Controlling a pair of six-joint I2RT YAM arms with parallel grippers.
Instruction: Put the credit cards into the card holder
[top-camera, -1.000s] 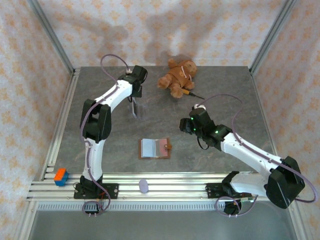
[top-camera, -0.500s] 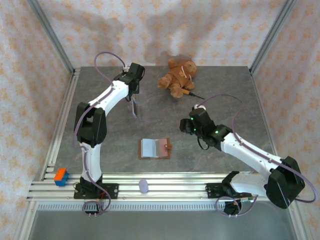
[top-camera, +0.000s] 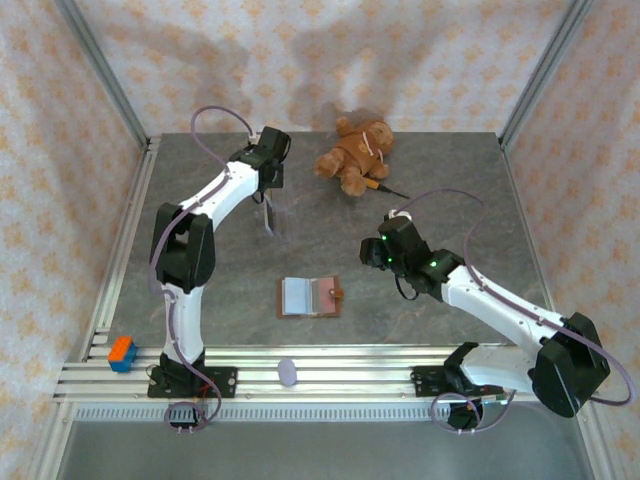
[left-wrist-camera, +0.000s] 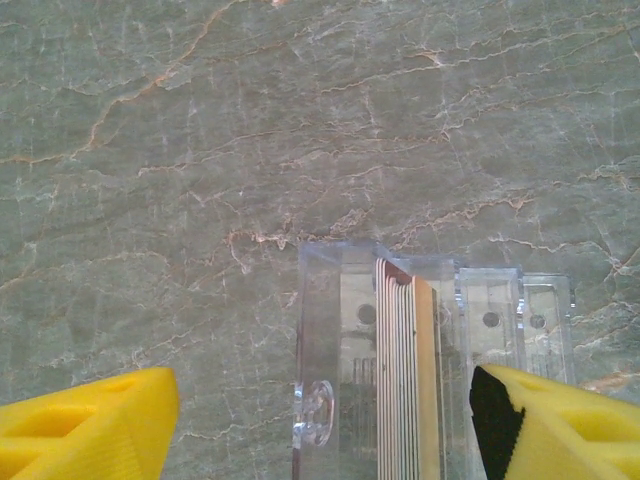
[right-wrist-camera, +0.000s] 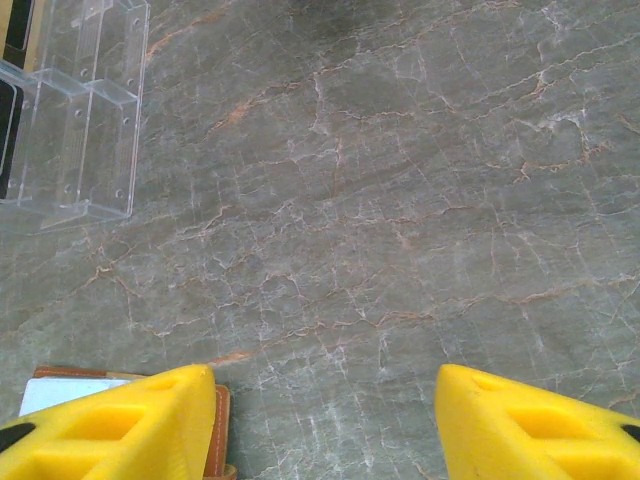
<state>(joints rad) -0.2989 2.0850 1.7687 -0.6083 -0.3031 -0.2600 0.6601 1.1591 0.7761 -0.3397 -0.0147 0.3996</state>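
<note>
— Where are the credit cards (left-wrist-camera: 405, 380)?
— Upright in a clear stand (left-wrist-camera: 322, 340) under my left claw (left-wrist-camera: 320, 430), jaws apart, gripping nothing. Likely next: lower, pinch one card, carry it to the open card holder (top-camera: 308, 297).

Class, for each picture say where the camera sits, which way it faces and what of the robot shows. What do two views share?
Top external: above, behind the bases, looking down at the table; left arm and right arm show.
Left wrist: looks down at the card rack; left hand shows.
Right wrist: looks down at the table; right hand shows.
Shared: both wrist views catch the card rack.
</note>
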